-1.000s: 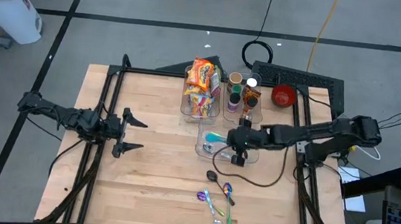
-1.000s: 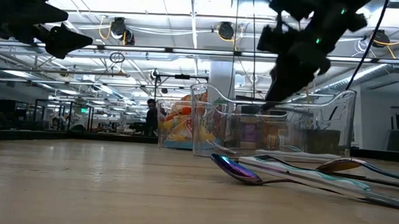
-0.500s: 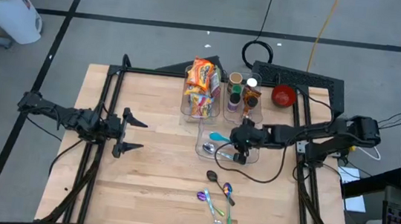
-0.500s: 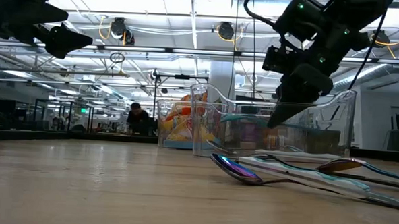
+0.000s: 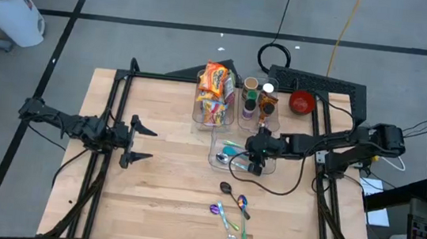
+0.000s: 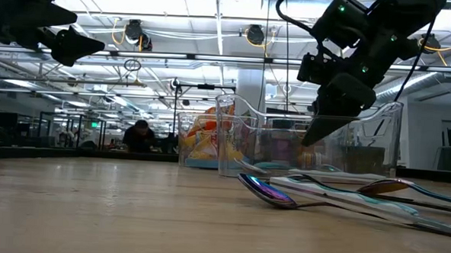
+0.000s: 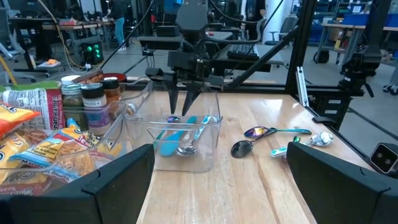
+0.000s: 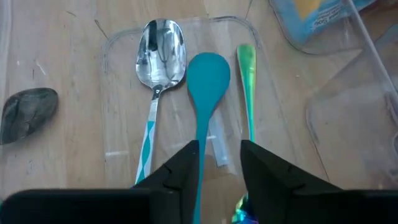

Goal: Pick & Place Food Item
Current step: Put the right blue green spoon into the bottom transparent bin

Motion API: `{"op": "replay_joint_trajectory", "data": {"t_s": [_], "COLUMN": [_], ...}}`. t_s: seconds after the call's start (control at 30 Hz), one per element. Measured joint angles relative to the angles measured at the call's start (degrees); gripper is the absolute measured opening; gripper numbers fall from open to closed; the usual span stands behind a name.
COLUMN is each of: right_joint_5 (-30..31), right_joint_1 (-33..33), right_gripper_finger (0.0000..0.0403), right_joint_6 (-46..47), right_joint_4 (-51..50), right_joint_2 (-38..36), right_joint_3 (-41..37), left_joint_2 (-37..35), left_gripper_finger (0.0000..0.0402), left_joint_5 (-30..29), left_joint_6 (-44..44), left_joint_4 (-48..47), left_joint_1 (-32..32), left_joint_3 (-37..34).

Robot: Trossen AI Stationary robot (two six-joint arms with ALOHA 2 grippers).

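My right end effector (image 5: 254, 160) hangs over the clear tray (image 5: 215, 160) near the middle of the bench (image 5: 159, 185), tips pointing down into it. My fingers (image 8: 186, 163) stand a little apart with nothing clamped between them; the handle of the teal spoon (image 8: 205, 93) runs through the gap, but I cannot tell whether I touch it. That spoon lies flat on the tray floor. On one side of it lies a silver spoon (image 8: 158, 59) with a teal-patterned handle; on the other, a green-handled utensil (image 8: 247, 81) whose working end I cannot make out.

My left end effector (image 5: 138, 138) waits well off to the left side of the bench, above the surface, jaws spread wide and empty.

The food sits at the far edge of the bench: a bright orange snack bag (image 5: 215, 92) standing in a clear bin (image 5: 198, 116), and just to its right a second clear bin holding small jars (image 5: 257, 99). A red bowl (image 5: 303, 103) rests farther right, inside the bench frame.

Nearer than the tray, a loose cluster of spoons (image 5: 233, 209) lies on the wood, some with an iridescent sheen, one dark-bowled.
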Motion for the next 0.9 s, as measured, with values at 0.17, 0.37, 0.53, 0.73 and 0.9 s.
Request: {"op": "replay_joint_trajectory", "data": {"t_s": [0.17,0.37,0.53,0.73,0.9], "right_joint_5": [0.07,0.06,0.01,7.48,16.84], "right_joint_1": [1.51,8.08,20.54,38.57,47.14], "right_gripper_finger": [0.0139,0.0151,0.0151,0.0152,0.0181], "right_joint_6": [-0.30,0.66,1.78,-4.11,-4.79], "right_joint_4": [0.79,6.62,17.71,22.52,10.35], "right_joint_2": [-3.00,-9.99,-12.05,-7.36,2.34], "right_joint_3": [0.10,0.11,0.11,7.33,18.84], "left_joint_2": [0.00,-0.02,0.00,-0.02,0.00], "left_gripper_finger": [0.0374,0.0374,0.0374,0.0374,0.0374], "left_joint_5": [0.00,0.00,0.00,0.00,0.00], "left_joint_6": [-0.01,0.00,0.00,0.00,-0.02], "left_joint_4": [0.00,0.09,0.18,0.33,0.43], "left_joint_1": [0.00,0.00,0.00,0.02,0.00], "left_joint_3": [0.00,0.00,0.00,0.00,0.00]}}
